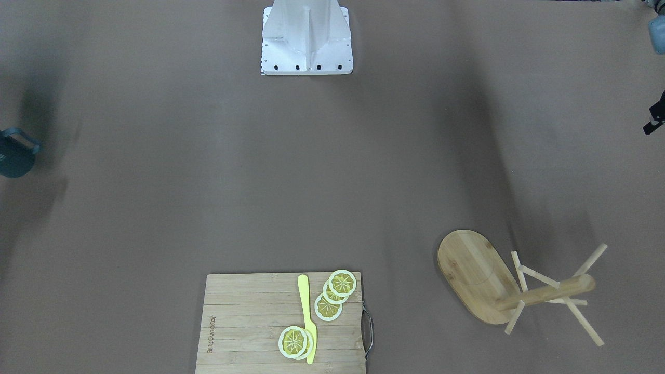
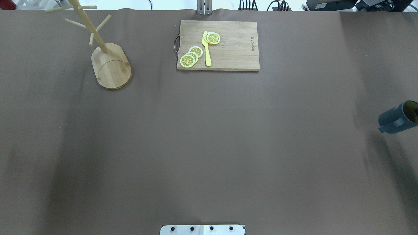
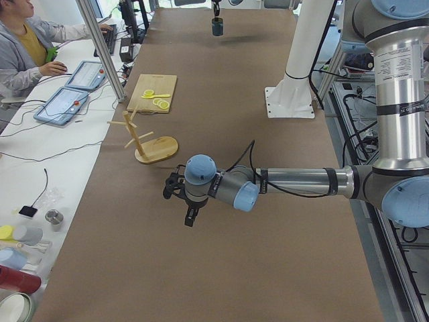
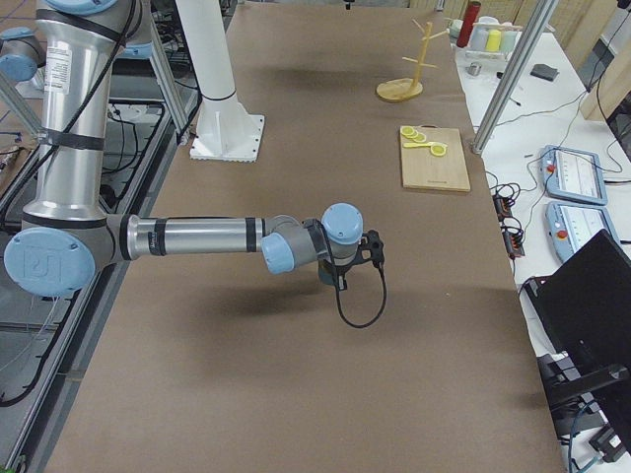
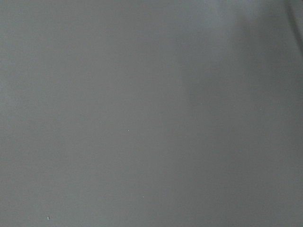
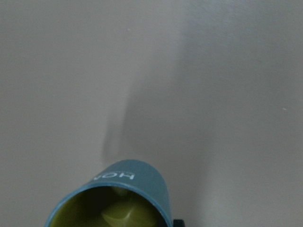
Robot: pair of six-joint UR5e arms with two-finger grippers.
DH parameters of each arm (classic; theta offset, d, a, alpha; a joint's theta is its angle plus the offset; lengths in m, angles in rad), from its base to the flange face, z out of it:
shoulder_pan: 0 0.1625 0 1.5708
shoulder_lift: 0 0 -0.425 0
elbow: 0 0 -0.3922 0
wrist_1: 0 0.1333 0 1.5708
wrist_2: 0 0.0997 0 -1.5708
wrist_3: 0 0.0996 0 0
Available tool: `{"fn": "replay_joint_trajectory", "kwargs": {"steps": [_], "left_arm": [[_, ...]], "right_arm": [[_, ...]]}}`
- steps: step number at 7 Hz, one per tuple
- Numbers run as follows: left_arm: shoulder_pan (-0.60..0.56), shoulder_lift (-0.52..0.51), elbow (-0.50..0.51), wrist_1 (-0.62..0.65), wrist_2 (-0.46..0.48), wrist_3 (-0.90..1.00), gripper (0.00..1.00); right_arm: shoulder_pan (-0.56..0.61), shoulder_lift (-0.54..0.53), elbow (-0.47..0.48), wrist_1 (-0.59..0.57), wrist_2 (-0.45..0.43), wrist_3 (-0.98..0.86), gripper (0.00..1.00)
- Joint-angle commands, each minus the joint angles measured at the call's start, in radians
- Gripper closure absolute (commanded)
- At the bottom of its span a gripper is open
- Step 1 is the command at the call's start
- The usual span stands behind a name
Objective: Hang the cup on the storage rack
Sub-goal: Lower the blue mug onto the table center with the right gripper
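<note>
The slate-blue cup hangs clear of the table at its far right end, mouth up, with its shadow offset below it. It also shows at the left edge of the front view and far off in the left side view. My right gripper stands right above it and is shut on its rim. The right wrist view looks down into the yellow-olive inside, with "HOME" on the wall. The bamboo storage rack stands upright at the far left, pegs bare. My left gripper hovers over bare table, near the rack's end; its jaws are open.
A wooden cutting board with lemon slices and a yellow knife lies at the far middle edge. The white robot pedestal stands on the near side. An operator sits at a side desk with tablets.
</note>
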Motion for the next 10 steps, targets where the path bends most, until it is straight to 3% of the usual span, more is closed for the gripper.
{"fn": "replay_joint_trajectory", "kwargs": {"steps": [1,2,4,6,10], "left_arm": [[0.0,-0.004,0.002,0.001,0.0,-0.001,0.03],[0.0,-0.004,0.002,0.001,0.0,-0.001,0.03],[0.002,-0.009,0.021,0.001,0.002,0.002,0.03],[0.003,-0.023,0.047,0.0,0.002,0.004,0.02],[0.003,-0.026,0.051,0.0,0.0,0.002,0.03]], "right_arm": [[-0.112,0.126,0.042,-0.006,-0.011,0.128,1.0],[-0.204,0.222,0.04,-0.006,-0.037,0.279,1.0],[-0.428,0.44,0.025,-0.012,-0.173,0.589,1.0],[-0.537,0.603,0.001,-0.075,-0.25,0.703,1.0],[-0.679,0.801,-0.151,-0.065,-0.412,0.828,1.0]]}}
